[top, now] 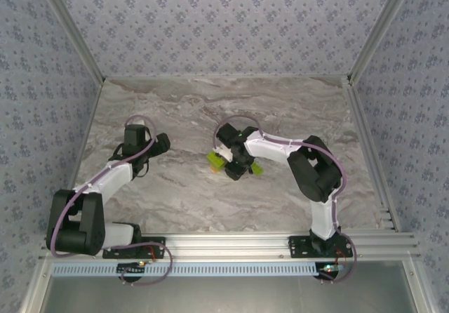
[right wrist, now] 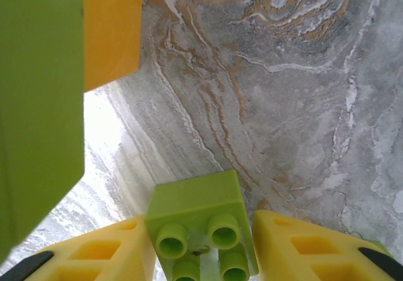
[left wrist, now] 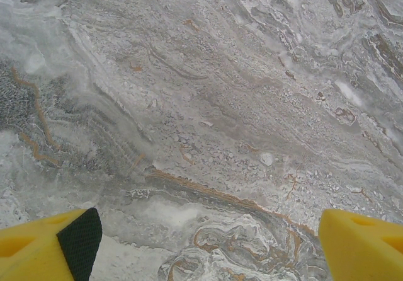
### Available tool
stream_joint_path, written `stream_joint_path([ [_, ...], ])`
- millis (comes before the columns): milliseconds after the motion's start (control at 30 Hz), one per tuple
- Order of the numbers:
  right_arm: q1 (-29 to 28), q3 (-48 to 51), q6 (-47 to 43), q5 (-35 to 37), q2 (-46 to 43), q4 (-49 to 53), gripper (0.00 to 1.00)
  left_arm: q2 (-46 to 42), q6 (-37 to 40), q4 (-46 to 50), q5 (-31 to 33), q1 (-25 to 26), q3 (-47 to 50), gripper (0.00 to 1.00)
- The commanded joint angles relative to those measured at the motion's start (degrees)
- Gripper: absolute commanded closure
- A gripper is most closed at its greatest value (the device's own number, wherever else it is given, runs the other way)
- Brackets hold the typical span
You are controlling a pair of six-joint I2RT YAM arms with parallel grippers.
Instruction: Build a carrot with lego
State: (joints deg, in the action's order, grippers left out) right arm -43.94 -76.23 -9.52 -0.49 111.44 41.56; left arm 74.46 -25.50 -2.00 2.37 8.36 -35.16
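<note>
**Step shown: grasping a green brick.** Right gripper (right wrist: 201,234), at the table's middle, is clamped on a lime-green lego brick (right wrist: 195,199), studs facing the wrist camera. Just left of it looms a lime-green block with an orange piece, probably the unfinished carrot (right wrist: 38,104). Left gripper (left wrist: 208,246) hangs with fingers wide apart over bare marble table (left wrist: 220,104) at left. Next move, judged: line the brick's studs up with the carrot and press squarely.

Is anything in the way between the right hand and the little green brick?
No, nothing visible. The green brick sits right between the fingers of the right hand, touching both. The carrot stands off to one side, not between them.
</note>
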Motion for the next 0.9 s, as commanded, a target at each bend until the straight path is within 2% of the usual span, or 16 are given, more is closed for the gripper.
stream_joint_path([
  [0, 0.3, -1.0, -0.1, -0.6, -0.1, 1.1, 0.59, 0.3, 0.9, -1.0, 0.3, -0.2, -0.6, 0.09],
  [300, 2.5, -3.2, 5.8, 0.8, -7.8, 6.8, 0.69, 0.2, 0.9, -1.0, 0.2, -0.1, -0.5, 0.09],
  [467, 2.5, -10.7, 10.7, 1.3, -10.2, 13.9, 0.70, 0.2, 0.9, -1.0, 0.1, -0.2, -0.6, 0.09],
  [633, 2.0, -20.7, 14.0, -0.8, -6.7, 19.0, 0.69, -0.1, 0.9, -1.0, 0.1, -0.2, -0.4, 0.09],
  [867, -1.0, -31.5, 14.0, -1.4, 1.9, 23.6, 0.70, -0.1, 0.9, -0.9, 0.1, -0.2, -0.4, 0.09],
])
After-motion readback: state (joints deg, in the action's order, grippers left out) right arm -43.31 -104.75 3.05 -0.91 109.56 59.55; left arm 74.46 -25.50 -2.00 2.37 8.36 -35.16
